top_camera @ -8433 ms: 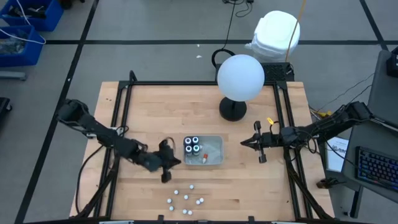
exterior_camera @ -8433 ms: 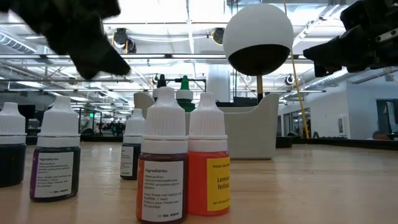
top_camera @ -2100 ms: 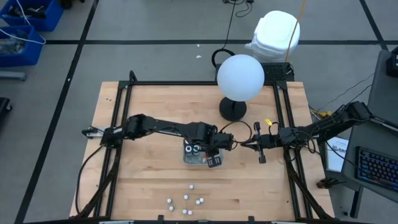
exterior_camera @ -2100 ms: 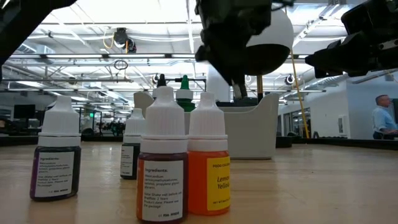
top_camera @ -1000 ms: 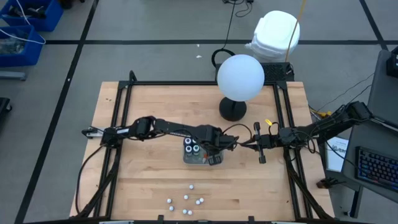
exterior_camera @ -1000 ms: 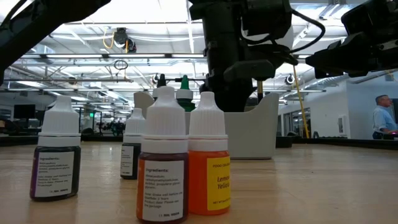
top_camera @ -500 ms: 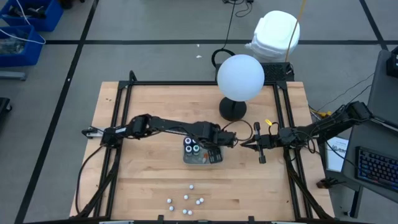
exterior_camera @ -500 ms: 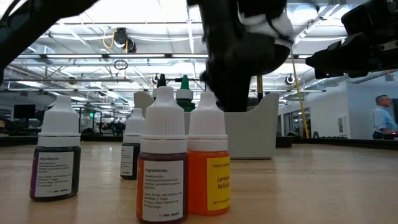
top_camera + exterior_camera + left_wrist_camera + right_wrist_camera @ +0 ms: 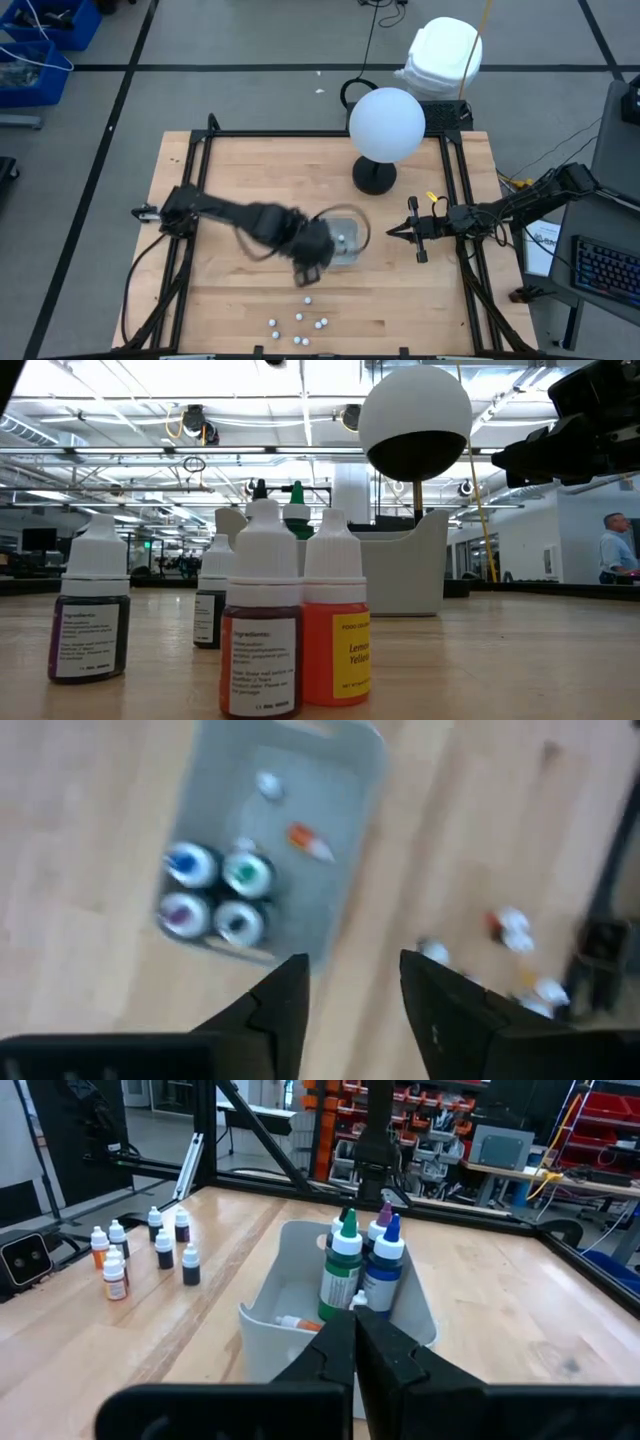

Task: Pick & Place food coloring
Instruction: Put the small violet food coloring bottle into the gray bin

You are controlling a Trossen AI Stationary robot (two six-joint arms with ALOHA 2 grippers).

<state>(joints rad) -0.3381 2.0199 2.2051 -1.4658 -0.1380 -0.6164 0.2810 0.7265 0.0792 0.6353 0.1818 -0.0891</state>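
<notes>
Wooden table (image 9: 230, 170) carries the tray (image 9: 340, 780) with 4 tall bottles (image 9: 215, 892); small food coloring bottles (image 9: 300, 320) stand nearby. Left gripper (image 9: 350, 982) hovers released, empty; right gripper (image 9: 355, 1340) is clenched.

Several small food coloring bottles (image 9: 299, 318) stand, apparently upright, near table's front.

The wooden table (image 9: 240, 170) carried a grey tray (image 9: 345, 241) near its middle, and a round black lamp base (image 9: 374, 176) stood beyond the tray toward the far edge. Loose small bottles (image 9: 298, 318) stood in a cluster on the bare wood near the front edge, apart from the tray. A black frame (image 9: 200, 150) ran along the table's sides.
</notes>
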